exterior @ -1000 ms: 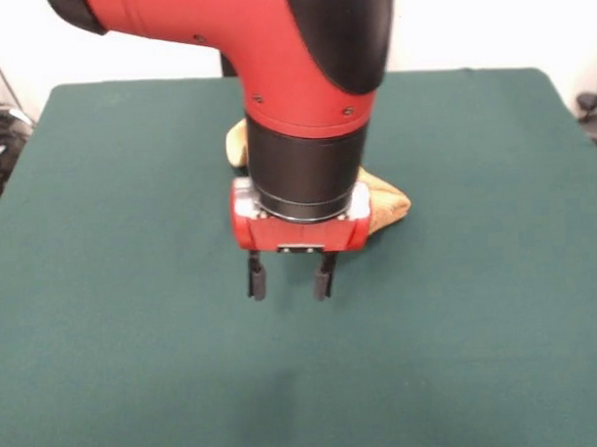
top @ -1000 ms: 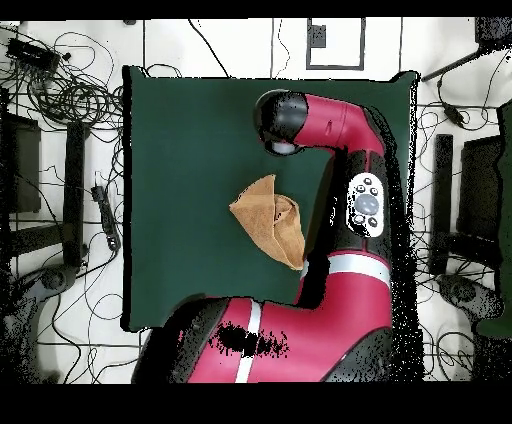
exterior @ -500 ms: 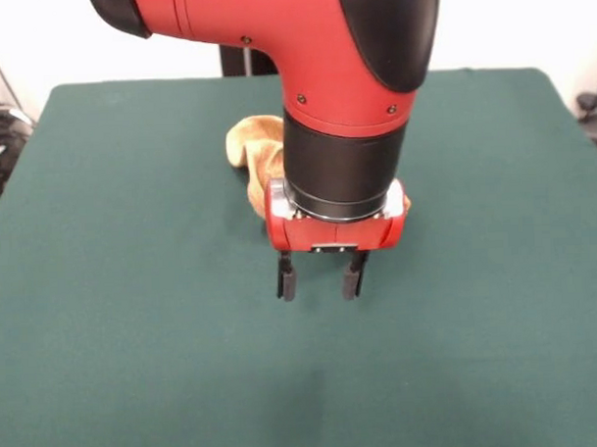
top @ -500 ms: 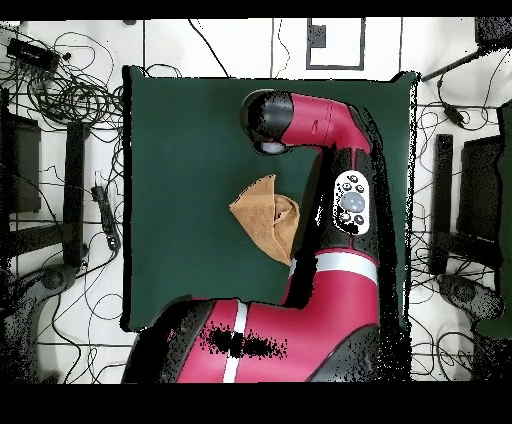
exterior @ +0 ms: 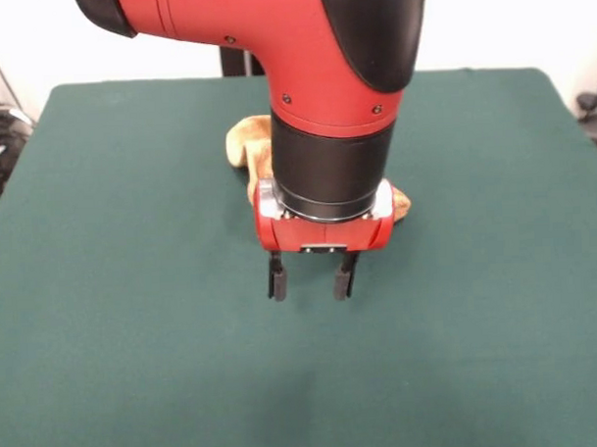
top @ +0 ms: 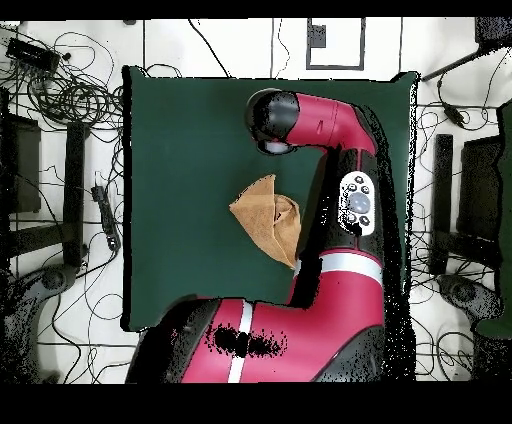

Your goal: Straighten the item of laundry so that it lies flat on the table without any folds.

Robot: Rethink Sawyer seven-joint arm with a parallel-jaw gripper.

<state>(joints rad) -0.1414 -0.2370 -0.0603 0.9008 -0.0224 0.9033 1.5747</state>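
End effector [exterior: 312, 279] open, empty, above table [exterior: 134, 288], towel [top: 266, 216] prob. folded

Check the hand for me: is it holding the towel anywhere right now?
No, nothing is held. The hand hangs open above bare table, nothing between its fingers. The towel lies folded behind it, untouched.

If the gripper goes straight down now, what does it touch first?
Probably the bare table. The open gripper points down at green cloth; the towel seems to lie behind it, though depth is unclear.
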